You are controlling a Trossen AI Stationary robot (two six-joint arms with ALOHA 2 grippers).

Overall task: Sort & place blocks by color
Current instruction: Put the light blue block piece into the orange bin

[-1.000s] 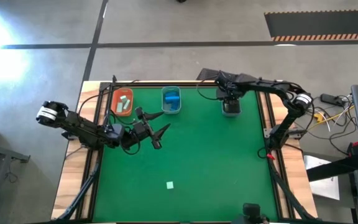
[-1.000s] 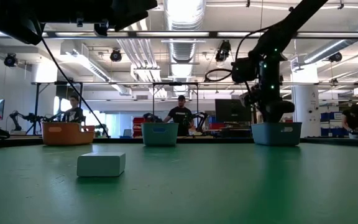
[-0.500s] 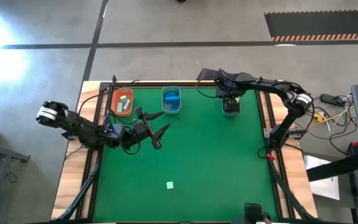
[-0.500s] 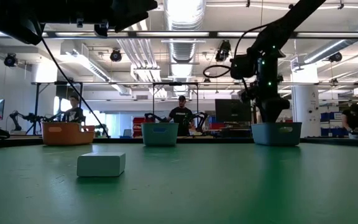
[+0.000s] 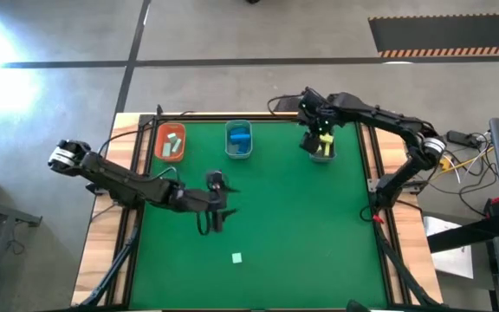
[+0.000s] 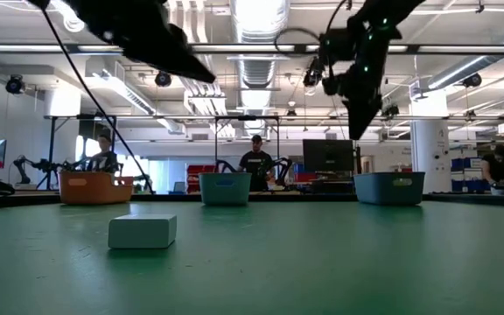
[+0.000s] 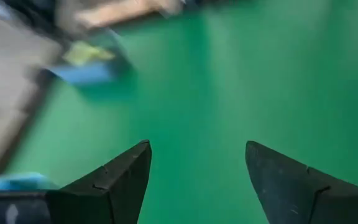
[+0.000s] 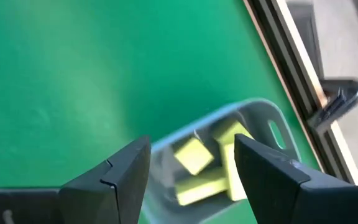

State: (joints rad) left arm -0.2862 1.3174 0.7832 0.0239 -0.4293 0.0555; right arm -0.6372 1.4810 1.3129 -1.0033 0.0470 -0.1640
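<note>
One pale mint block [image 5: 236, 256] lies flat on the green table toward the near edge; it also shows in the low view [image 6: 143, 231]. Yellow blocks [image 8: 194, 155] lie in the grey bin [image 5: 322, 152], mint blocks in the orange bin [image 5: 171, 141] and blue blocks in the clear bin [image 5: 239, 139]. My right gripper [image 5: 312, 143] [image 8: 191, 140] hangs open above the grey bin and holds nothing. My left gripper [image 5: 212, 217] [image 7: 194, 146] is open over bare table left of centre, well short of the loose mint block.
The three bins stand in a row along the table's far edge. Wooden borders and black rails [image 5: 133, 217] run down the left and right sides. Green surface lies open between the bins and the mint block. People stand in the room beyond the table [image 6: 254, 162].
My right gripper has risen out of the grey bin and tipped, and now hangs above it. My left arm has sunk lower over the table, and its gripper has turned about. The mint block has stayed where it was.
</note>
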